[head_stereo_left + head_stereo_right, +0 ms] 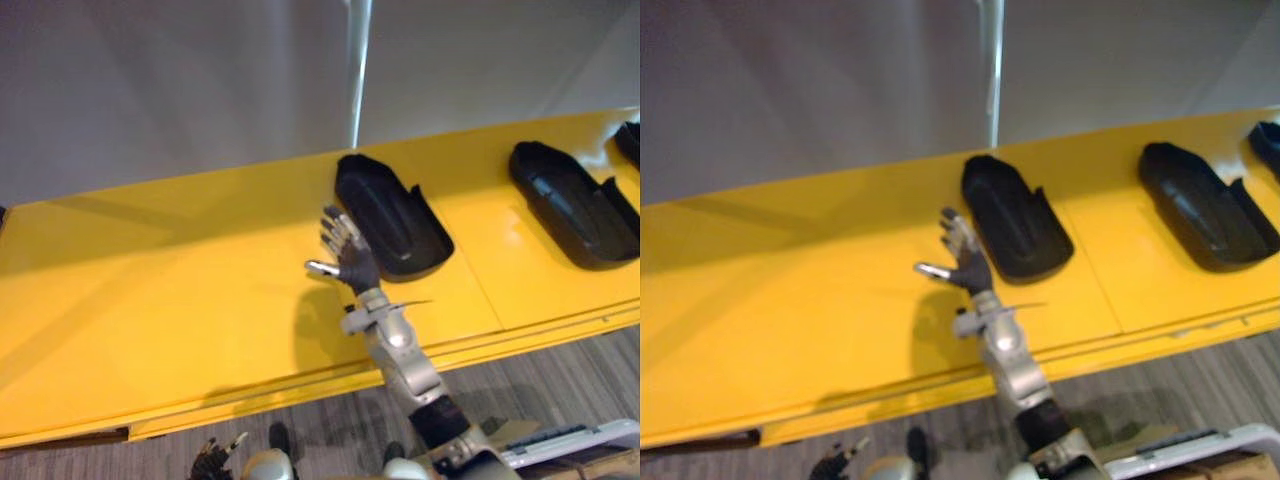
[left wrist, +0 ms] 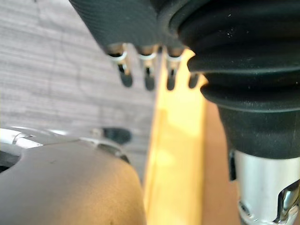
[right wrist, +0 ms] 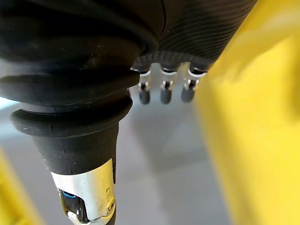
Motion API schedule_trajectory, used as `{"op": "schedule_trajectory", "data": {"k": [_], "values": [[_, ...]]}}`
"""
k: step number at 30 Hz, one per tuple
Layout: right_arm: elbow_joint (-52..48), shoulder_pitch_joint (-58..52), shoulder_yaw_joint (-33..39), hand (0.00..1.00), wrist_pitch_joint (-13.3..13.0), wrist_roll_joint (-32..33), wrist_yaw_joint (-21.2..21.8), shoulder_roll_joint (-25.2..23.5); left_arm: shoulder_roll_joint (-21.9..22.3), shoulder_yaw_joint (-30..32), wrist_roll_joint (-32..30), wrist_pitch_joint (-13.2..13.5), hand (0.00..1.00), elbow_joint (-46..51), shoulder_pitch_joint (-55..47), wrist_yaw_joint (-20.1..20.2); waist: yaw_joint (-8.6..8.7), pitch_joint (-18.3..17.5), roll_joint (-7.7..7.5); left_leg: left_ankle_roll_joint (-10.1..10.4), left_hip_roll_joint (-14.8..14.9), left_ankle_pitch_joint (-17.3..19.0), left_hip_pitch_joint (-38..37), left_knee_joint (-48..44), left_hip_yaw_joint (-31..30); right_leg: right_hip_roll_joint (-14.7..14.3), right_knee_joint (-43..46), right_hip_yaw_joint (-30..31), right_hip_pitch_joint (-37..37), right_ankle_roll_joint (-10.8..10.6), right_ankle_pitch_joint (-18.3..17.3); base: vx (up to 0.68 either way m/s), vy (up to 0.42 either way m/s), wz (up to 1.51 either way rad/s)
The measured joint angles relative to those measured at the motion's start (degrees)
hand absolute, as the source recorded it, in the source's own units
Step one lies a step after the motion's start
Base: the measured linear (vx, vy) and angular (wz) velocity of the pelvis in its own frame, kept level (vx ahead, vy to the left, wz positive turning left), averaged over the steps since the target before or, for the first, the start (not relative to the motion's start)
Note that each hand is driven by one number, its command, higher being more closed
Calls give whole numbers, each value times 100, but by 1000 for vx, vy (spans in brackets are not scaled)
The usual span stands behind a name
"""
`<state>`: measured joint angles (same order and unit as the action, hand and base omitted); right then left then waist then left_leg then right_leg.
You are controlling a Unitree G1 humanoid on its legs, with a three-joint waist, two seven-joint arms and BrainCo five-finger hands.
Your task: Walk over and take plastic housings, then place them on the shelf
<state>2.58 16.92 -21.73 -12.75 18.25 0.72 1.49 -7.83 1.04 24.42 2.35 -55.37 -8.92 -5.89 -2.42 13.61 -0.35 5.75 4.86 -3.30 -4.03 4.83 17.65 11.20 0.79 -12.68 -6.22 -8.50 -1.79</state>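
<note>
Two black plastic housings lie on the yellow shelf (image 1: pixel 180 290): one (image 1: pixel 390 215) near the middle, another (image 1: pixel 575 205) to the right, and the edge of a third (image 1: pixel 630 140) at the far right. My right hand (image 1: pixel 345 255) is raised over the shelf just left of the middle housing, fingers spread and straight, holding nothing. In the right wrist view its fingers (image 3: pixel 161 91) hang straight, with nothing in them. My left hand (image 1: pixel 212 460) hangs low in front of the shelf's front edge, fingers (image 2: pixel 147 77) relaxed and empty.
The yellow shelf runs across the view with a grey wall (image 1: pixel 180 90) behind it and grey wood-grain floor (image 1: pixel 560 380) in front. A white object (image 1: pixel 580 440) sits at the lower right by my right arm.
</note>
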Motion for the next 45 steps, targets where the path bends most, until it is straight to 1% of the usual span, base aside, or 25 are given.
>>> {"op": "schedule_trajectory", "data": {"k": [1, 2, 4, 5, 6, 7, 9, 10, 11, 13, 15, 17, 19, 22, 23, 25, 26, 28, 30, 34, 36, 40, 42, 43, 45], "values": [[-169, 1, 29, 0, 0, 66, 51, 82, 0, 6, 0, 1, 0, 1, -7, 0, 0, -2, -3, 0, 5, 0, -3, 0, -3, -4, 8, -3, -1, 1, 1, 0, 0, 0], [-576, 3, 183, 0, 0, 167, 88, 246, -1, 22, 1, -4, 0, -6, -24, 1, -2, -6, -11, 0, 17, -2, -21, 0, -5, -13, 34, -6, -9, 2, 3, 0, 0, 0], [-961, 0, 538, 0, 4, 306, 112, 401, 4, 49, -4, -9, 0, -30, -48, 3, 1, -6, -17, 0, 28, -2, -84, 1, -1, -20, 43, -6, -65, 6, 14, -7, 2, -2], [-1243, -12, 949, 0, 6, 352, 103, 530, 2, 55, -5, -19, 0, -42, -84, 4, 12, -19, -34, 0, 32, -2, -132, 2, 0, -23, 51, -5, -111, 6, 14, -28, 4, -5], [-1501, -18, 1398, 0, 10, 349, 15, 681, -5, 60, -10, -22, 0, -42, -124, 6, 18, -32, -56, 0, 40, -2, -148, 6, 11, -29, 66, 0, -112, 6, 14, -35, 4, -6], [-1607, -28, 1618, 0, 22, 348, -59, 769, -9, 61, -9, -30, 0, -46, -152, 8, 26, -41, -73, 0, 42, -2, -149, 14, 14, -29, 68, 4, -110, 6, 14, -66, 3, -6], [-1787, -62, 2438, 0, 103, 343, -359, 1138, -22, 121, -13, -34, 0, -47, -275, 9, 99, -76, -130, -2, 51, -7, -168, 33, 20, -33, 80, 20, -109, 7, 14, -66, 5, -5], [-1787, -62, 2624, 0, 154, 339, -445, 1230, -24, 123, -12, -34, 0, -47, -308, 9, 123, -80, -137, -2, 52, -7, -176, 34, 20, -35, 89, 26, -109, 8, 14, -51, 9, -8], [-1783, -62, 2923, 0, 272, 319, -592, 1403, -27, 140, -13, -33, 0, -46, -367, 15, 167, -84, -144, -3, 55, -15, -182, 35, 18, -36, 106, 40, -95, 9, 13, -43, 8, -7], [-1732, -64, 3285, 0, 403, 240, -658, 1666, -27, 169, -20, -31, 0, -45, -415, 22, 246, -85, -143, -7, 54, -39, -180, 36, 18, -37, 122, 56, -74, 18, 8, -52, 9, -5], [-1570, -64, 3465, 0, 472, 56, -493, 1979, -28, 176, -22, -28, 0, -42, -462, 56, 322, -95, -141, -9, 58, -62, -178, 37, 14, -41, 144, 50, -57, 43, -7, -48, 7, -2], [-1354, -73, 3512, 0, 589, -346, -130, 2474, -29, 195, -56, -30, 0, -41, -476, 116, 342, -182, -140, -18, 65, -100, -87, 37, 10, -45, 172, 43, 48, 56, -15, -31, 7, 2], [-1074, -82, 3510, 0, 696, -841, 309, 2925, -57, 219, -76, -34, 0, 10, -471, 220, 350, -264, -196, -30, 66, -161, 5, 37, -21, -50, 187, 9, 115, 66, 2, 1, 5, 12], [-940, -139, 3504, 0, 717, -1009, 580, 3066, -88, 219, -78, -41, 0, 13, -478, 234, 350, -299, -267, -31, 62, -171, 19, 36, -77, -50, 193, -1, 114, 70, 4, 4, 5, 8], [-911, -223, 3503, 0, 821, -1135, 630, 3092, -113, 220, -94, -46, 0, 13, -480, 239, 343, -330, -318, -32, 59, -173, 20, 36, -100, -50, 199, -11, 112, 76, 0, 5, 11, 7], [-864, -298, 3502, 0, 1006, -1221, 627, 3093, -143, 218, -193, -63, 0, 15, -480, 250, 342, -354, -361, -32, 59, -176, 23, 36, -109, -50, 215, -14, 115, 90, -8, 2, 6, 3], [-793, -340, 3491, 0, 1136, -1201, 515, 3093, -162, 216, -235, -105, 0, 18, -478, 262, 345, -364, -383, -33, 60, -180, 23, 37, -107, -50, 233, -9, 121, 102, -15, 0, 0, 0], [-549, -341, 3495, 0, 1214, -1162, 221, 3091, -180, 213, -237, -142, 0, 12, -478, 270, 348, -364, -393, -32, 39, -180, 16, 36, -109, -44, 198, -26, 104, 127, -26, 0, 0, 0], [-161, -326, 3502, 0, 1290, -852, -180, 3075, -181, 213, -237, -150, 0, 14, -473, 269, 344, -363, -395, -35, 31, -180, 26, 36, -105, -36, 156, -27, 107, 129, -25, -20, 21, -3], [454, -233, 3523, 0, 1433, -231, -451, 3029, -182, 212, -234, -158, 0, 22, -468, 270, 339, -353, -374, -37, 21, -178, 98, 34, -156, -27, 125, -117, 115, 121, -18, 3, 8, 9], [930, 78, 3648, 0, 1606, 160, -495, 3028, -174, 209, -229, -182, 0, 45, -449, 278, 323, -262, -338, -43, 12, -183, 126, 31, -183, -25, 72, -142, 106, 113, 27, 13, 13, 7], [1477, 507, 3819, 0, 1705, 758, -410, 3028, -175, 216, -223, -270, 0, 49, -465, 335, 312, -120, -234, -60, -7, -198, 180, 20, -227, -18, 44, -161, 114, 56, 88, 26, 13, 6], [1701, 625, 3833, 0, 1704, 986, -234, 3028, -173, 217, -223, -277, 0, 54, -467, 385, 308, -76, -193, -60, -7, -198, 204, 2, -263, -18, 43, -206, 110, 51, 92, 52, -1, 10], [1905, 765, 3836, 0, 1681, 1082, -58, 3028, -173, 219, -222, -274, 0, 144, -467, 400, 308, 12, -182, -60, -7, -199, 208, 2, -278, -18, 43, -257, 101, 47, 95, 29, -2, 7], [2044, 878, 3836, 0, 1633, 1125, 59, 3028, -172, 219, -222, -271, 0, 238, -466, 436, 305, 108, -178, -60, -8, -199, 211, 1, -281, -16, 45, -271, 99, 46, 98, 9, 0, 3]]}}
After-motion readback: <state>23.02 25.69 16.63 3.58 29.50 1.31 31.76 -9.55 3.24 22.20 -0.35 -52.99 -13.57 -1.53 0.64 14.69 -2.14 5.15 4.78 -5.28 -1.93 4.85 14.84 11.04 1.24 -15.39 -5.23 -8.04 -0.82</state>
